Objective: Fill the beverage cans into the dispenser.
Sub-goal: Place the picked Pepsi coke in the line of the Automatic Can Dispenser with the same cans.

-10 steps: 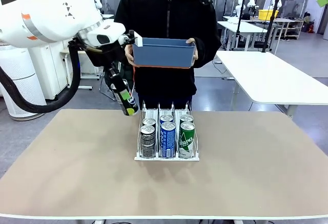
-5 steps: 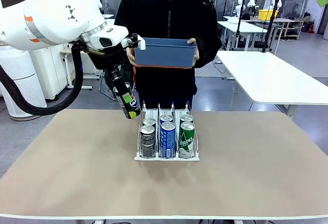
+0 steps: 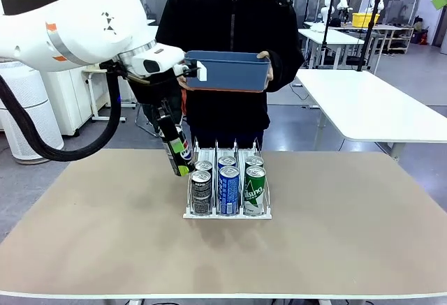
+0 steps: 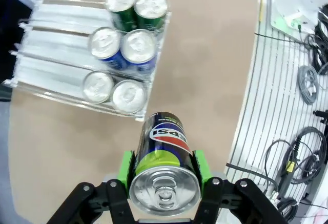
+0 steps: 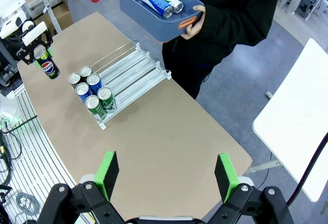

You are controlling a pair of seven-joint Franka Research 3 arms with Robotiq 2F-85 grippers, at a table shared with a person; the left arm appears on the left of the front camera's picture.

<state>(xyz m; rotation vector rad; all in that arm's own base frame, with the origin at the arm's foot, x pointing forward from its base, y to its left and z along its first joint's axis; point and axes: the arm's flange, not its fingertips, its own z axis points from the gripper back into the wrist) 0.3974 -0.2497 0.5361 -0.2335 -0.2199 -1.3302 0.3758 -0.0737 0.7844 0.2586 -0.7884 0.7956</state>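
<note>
6 cans [image 3: 229,179] are sitting in the dispenser [image 5: 134,66]; left gripper [image 4: 163,165] is clamping a black can [image 3: 180,155] at its 10 o'clock, probably needing straightening before lowering; right gripper [image 5: 166,175] is gaping wide.

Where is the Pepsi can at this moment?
Front view: the can hangs tilted in the left gripper, above the table just left of the dispenser, not yet in a lane.
</note>
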